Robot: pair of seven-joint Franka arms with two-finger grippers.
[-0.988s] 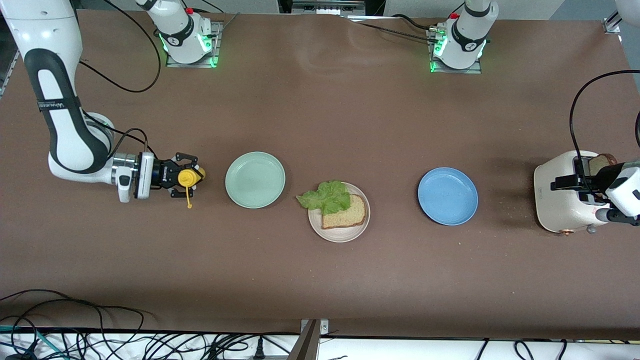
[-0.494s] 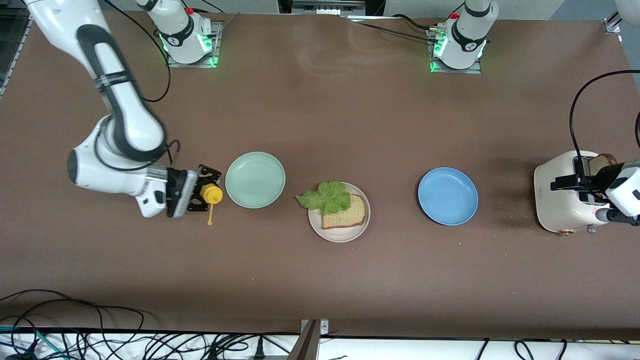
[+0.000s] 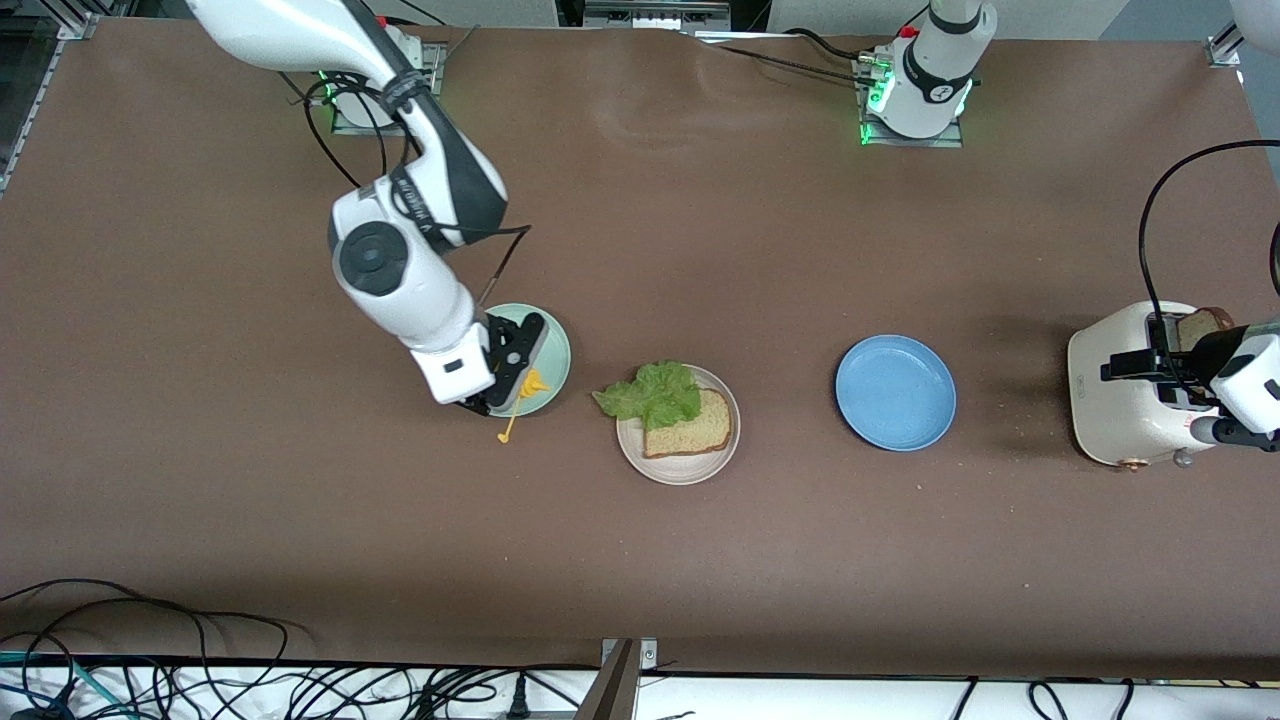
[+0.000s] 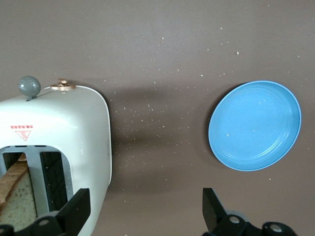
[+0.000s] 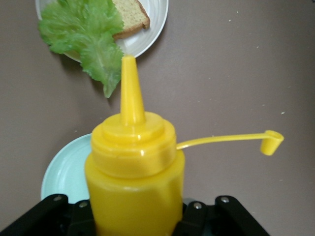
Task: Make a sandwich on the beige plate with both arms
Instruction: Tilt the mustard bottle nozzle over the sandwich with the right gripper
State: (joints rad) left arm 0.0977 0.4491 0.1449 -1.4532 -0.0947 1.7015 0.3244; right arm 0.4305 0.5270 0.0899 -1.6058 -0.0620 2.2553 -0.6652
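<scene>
The beige plate (image 3: pixel 678 464) holds one bread slice (image 3: pixel 692 428) with a green lettuce leaf (image 3: pixel 655 392) lying partly on it and hanging over the rim. My right gripper (image 3: pixel 512 372) is shut on a yellow squeeze bottle (image 3: pixel 534 384) over the mint-green plate's edge. In the right wrist view the bottle (image 5: pixel 133 167) has its nozzle pointing toward the lettuce (image 5: pixel 83 29) and its cap hanging open. A second bread slice (image 3: pixel 1205 322) stands in the toaster (image 3: pixel 1125 400). My left gripper (image 3: pixel 1150 362) is open above the toaster (image 4: pixel 54 123), with nothing in it (image 4: pixel 145 201).
A mint-green plate (image 3: pixel 548 345) lies beside the beige plate toward the right arm's end. A blue plate (image 3: pixel 895 392) lies between the beige plate and the toaster, seen also in the left wrist view (image 4: pixel 255 125). Cables hang along the table's near edge.
My right arm has swung the yellow bottle from the right arm's end of the table to over the mint-green plate, closer to the beige plate. The left arm has not moved.
</scene>
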